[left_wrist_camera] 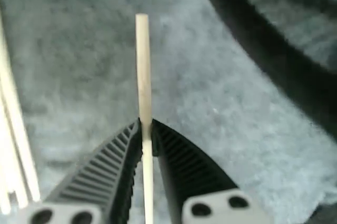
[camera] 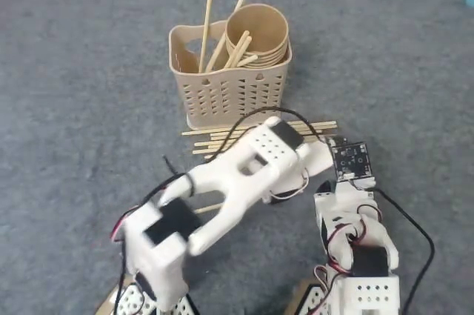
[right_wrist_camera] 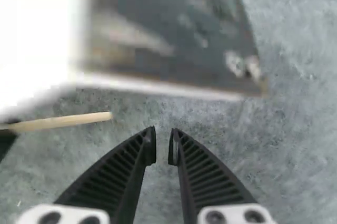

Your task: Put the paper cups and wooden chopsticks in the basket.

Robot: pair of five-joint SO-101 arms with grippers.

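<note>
The left hand [left_wrist_camera: 146, 129], clamped on one wooden chopstick [left_wrist_camera: 142, 66], is mid-pickup and next probably needs to lift it into the basket [camera: 222, 96] ahead of it.

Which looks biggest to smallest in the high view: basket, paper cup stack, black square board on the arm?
1. beige perforated plastic basket
2. stack of brown paper cups inside it
3. small black square board; it sits nearer the camera, so its true size is likely smaller.

Loose chopsticks [camera: 207, 139] partly hidden under left arm [camera: 244, 174] (ends showing).
</note>
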